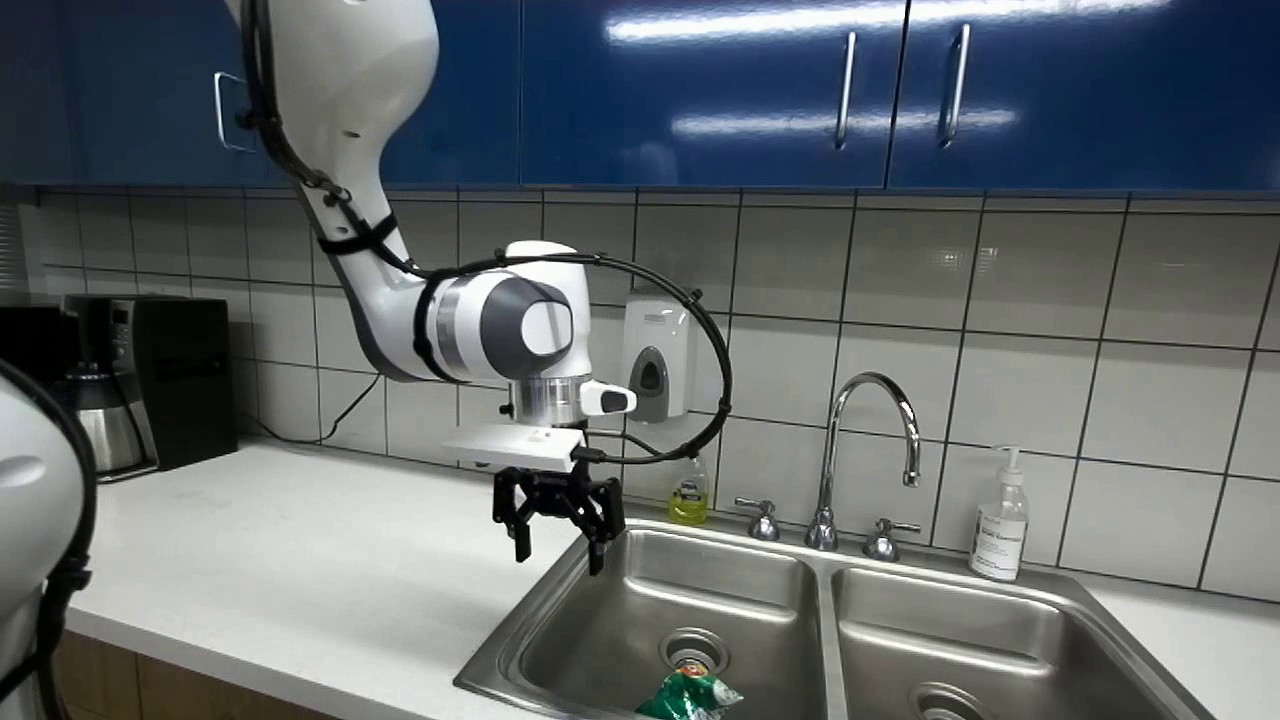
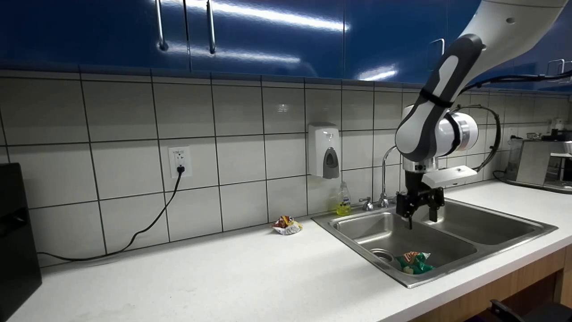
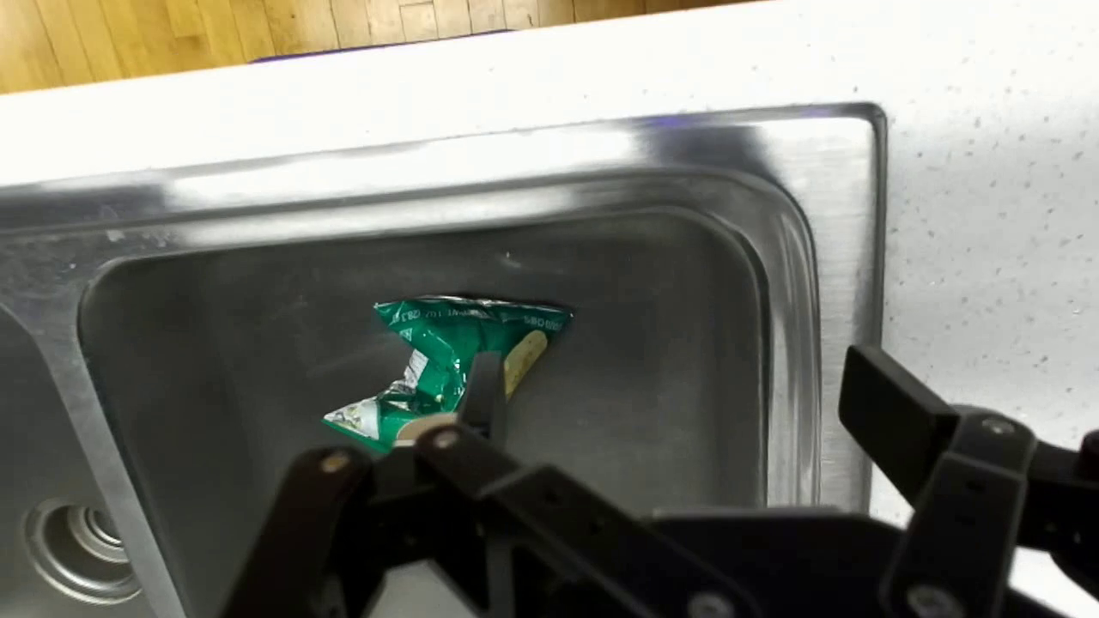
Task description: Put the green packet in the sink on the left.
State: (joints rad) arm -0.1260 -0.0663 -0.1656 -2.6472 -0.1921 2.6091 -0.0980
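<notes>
Nearest in the wrist view, the black Robotiq gripper [image 3: 670,373] is hovering with its 2 fingers [image 3: 893,408] spread wide. In both exterior views, the green chip packet [image 2: 415,264] is lying crumpled near the drain [image 1: 694,640] in the left basin [image 1: 745,610] of the steel sink [image 1: 829,625]. Behind the packet, a gooseneck faucet [image 1: 828,475] is rising, and farther back, a white dispenser [image 1: 658,345] is hanging on the tiled wall [image 1: 900,370].

Glare streaks blue cabinet doors [image 1: 700,70] in both exterior views; backsplash tiles [image 2: 241,107] dimmer just beneath. Wrist view: countertop [image 3: 258,112] partly washed out.
</notes>
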